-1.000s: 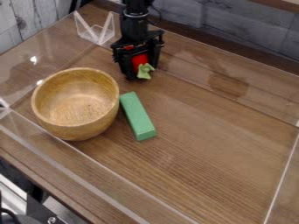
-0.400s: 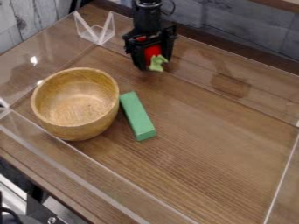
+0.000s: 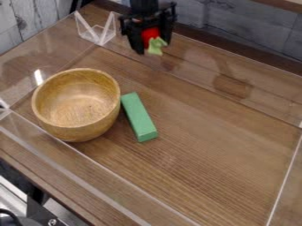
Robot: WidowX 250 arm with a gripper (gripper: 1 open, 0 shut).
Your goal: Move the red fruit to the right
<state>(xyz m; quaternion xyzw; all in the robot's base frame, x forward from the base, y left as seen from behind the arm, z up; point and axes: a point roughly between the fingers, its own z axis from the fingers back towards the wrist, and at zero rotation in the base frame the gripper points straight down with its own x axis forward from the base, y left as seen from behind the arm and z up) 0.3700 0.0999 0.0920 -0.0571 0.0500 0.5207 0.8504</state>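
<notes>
The red fruit (image 3: 154, 42) is small and bright red with a light-green leafy part. It hangs above the far end of the wooden table, held between the black fingers of my gripper (image 3: 151, 41). The gripper is shut on it and lifted off the table surface, well beyond the wooden bowl (image 3: 77, 103) and the green block (image 3: 139, 116).
A round wooden bowl sits at the left, with a long green rectangular block just right of it. Clear plastic walls (image 3: 48, 40) edge the table. A clear plastic piece (image 3: 94, 28) stands at the far left, next to the gripper.
The gripper has risen from the table with the red fruit in it and shifted slightly right, then kept lifting.
</notes>
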